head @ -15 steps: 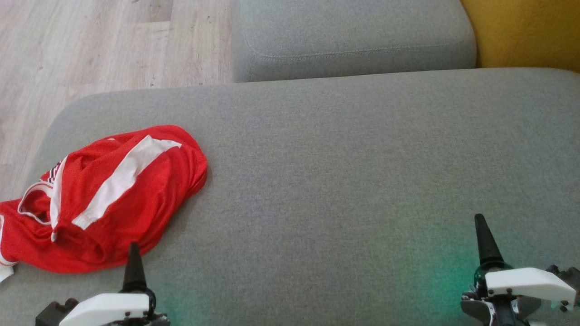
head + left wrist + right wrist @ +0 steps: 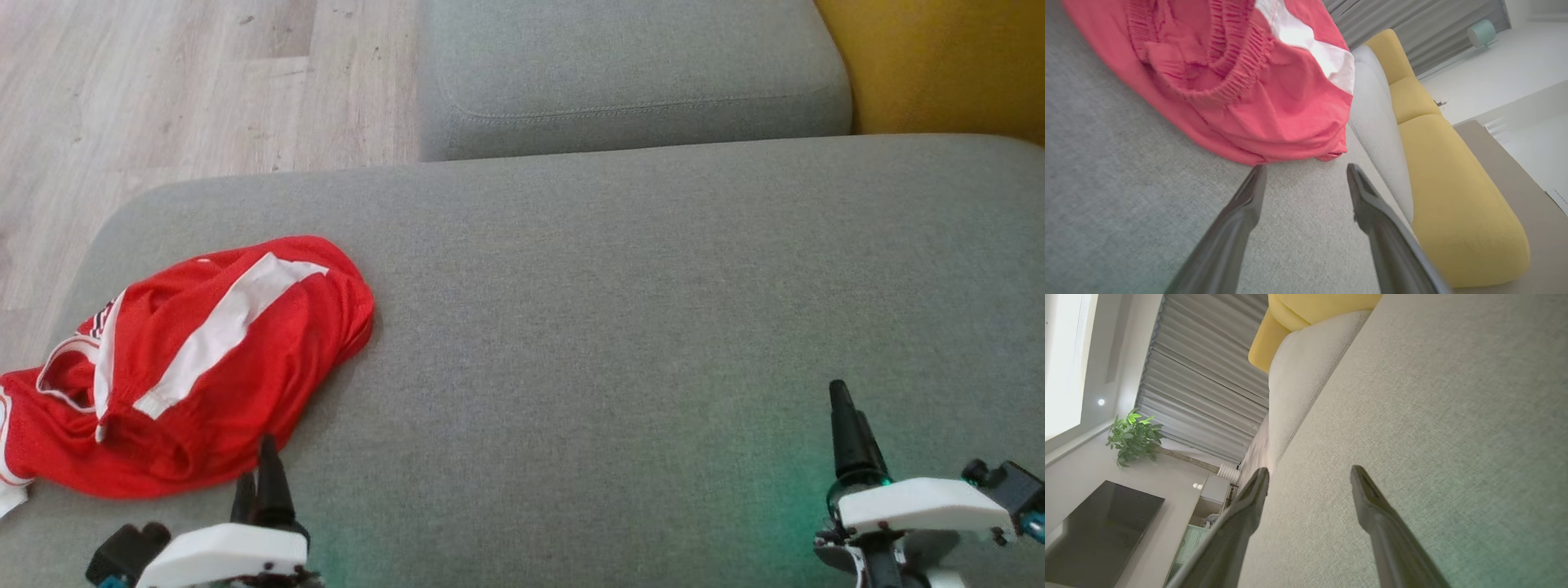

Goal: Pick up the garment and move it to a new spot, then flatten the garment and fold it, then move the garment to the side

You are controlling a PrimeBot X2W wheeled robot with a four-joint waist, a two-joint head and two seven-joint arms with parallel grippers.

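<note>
Wooden floor (image 2: 163, 90): showing in the upper left of the head view.
Garment (image 2: 204, 367): red with a white stripe, lying crumpled at the left of the grey seat cushion (image 2: 612, 327), its left end running out of the frame.
Left end effector (image 2: 260, 469): sitting at the lower left, fingers standing wide apart and holding nothing, tips pointing at the garment's near edge, just beside it and not touching it.
Second grey cushion (image 2: 629, 73): lying along the top centre, beyond the seat.
Right end effector (image 2: 841, 404): sitting at the lower right, fingers spread wide and holding nothing, over bare seat fabric, well apart from the garment.
Yellow cushion (image 2: 947, 65): occupying the upper right corner.
</note>
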